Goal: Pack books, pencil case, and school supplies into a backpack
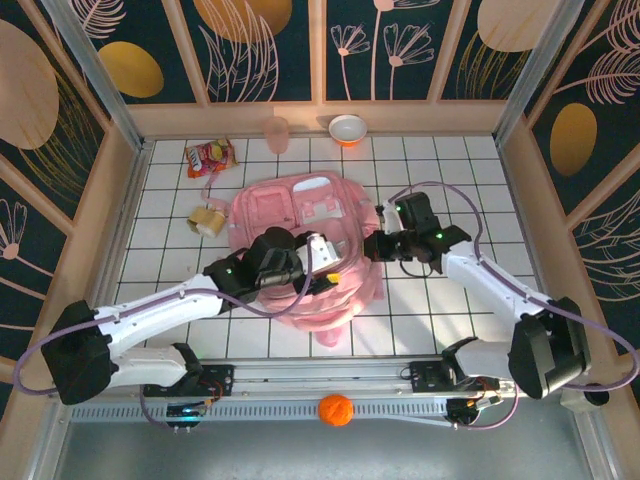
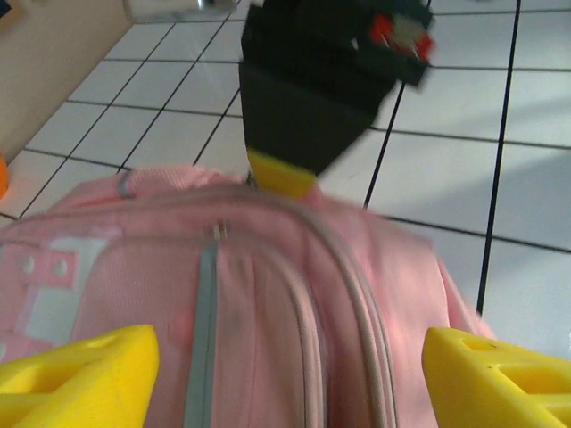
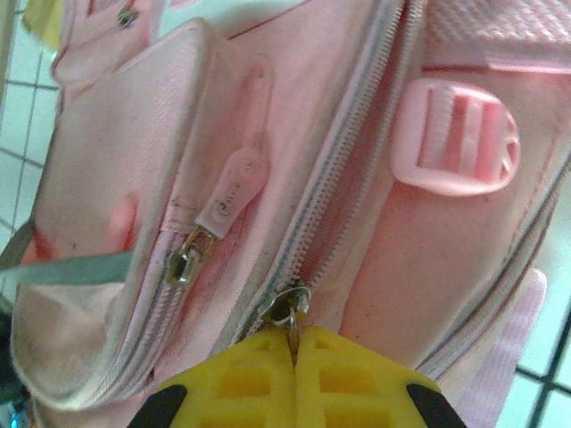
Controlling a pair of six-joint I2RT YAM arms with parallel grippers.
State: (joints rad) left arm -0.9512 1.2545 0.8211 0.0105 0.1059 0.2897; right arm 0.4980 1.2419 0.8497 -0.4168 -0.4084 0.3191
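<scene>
The pink backpack [image 1: 290, 215] lies flat in the middle of the table. My left gripper [image 1: 326, 264] hovers over its near right part. In the left wrist view its yellow fingers [image 2: 85, 374] stand wide apart above the pink fabric [image 2: 268, 303], open and holding nothing. My right gripper [image 1: 376, 245] is at the backpack's right edge, and its yellow tip [image 2: 281, 176] faces the left wrist camera. Its jaws are shut [image 3: 294, 348] on a metal zipper pull [image 3: 287, 308] of a half-open zip. A tan-yellow piece of the school supplies [image 1: 208, 220] lies left of the backpack. The books and the pencil case are out of view.
A red-orange snack packet [image 1: 210, 157] lies at the back left. A pink cup [image 1: 277, 133] and a white-and-orange bowl [image 1: 347, 129] stand by the back wall. An orange ball [image 1: 336, 409] sits on the rail between the arm bases. Wooden walls enclose the tiled table.
</scene>
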